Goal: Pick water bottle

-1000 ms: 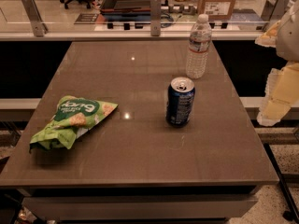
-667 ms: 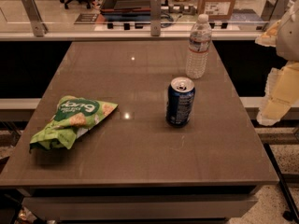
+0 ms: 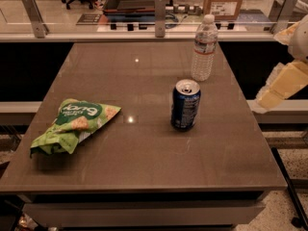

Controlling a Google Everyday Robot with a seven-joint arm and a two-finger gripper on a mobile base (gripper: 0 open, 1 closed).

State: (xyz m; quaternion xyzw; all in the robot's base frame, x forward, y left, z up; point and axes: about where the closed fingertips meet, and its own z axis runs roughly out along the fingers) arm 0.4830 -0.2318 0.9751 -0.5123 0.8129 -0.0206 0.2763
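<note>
The water bottle [image 3: 204, 48] is clear ribbed plastic with a white cap and a white-and-red label band. It stands upright near the far right corner of the brown table [image 3: 144, 167]. A blue soda can [image 3: 185, 104] stands upright in front of it, nearer to me. My gripper [image 3: 284, 81] shows as pale cream parts at the right edge of the view, off the table's right side, level with the bottle and well to its right. It holds nothing that I can see.
A green snack bag [image 3: 74, 124] lies on the table's left side. A glass railing with metal posts [image 3: 160, 14] runs behind the table's far edge. Boxes and office chairs stand beyond it.
</note>
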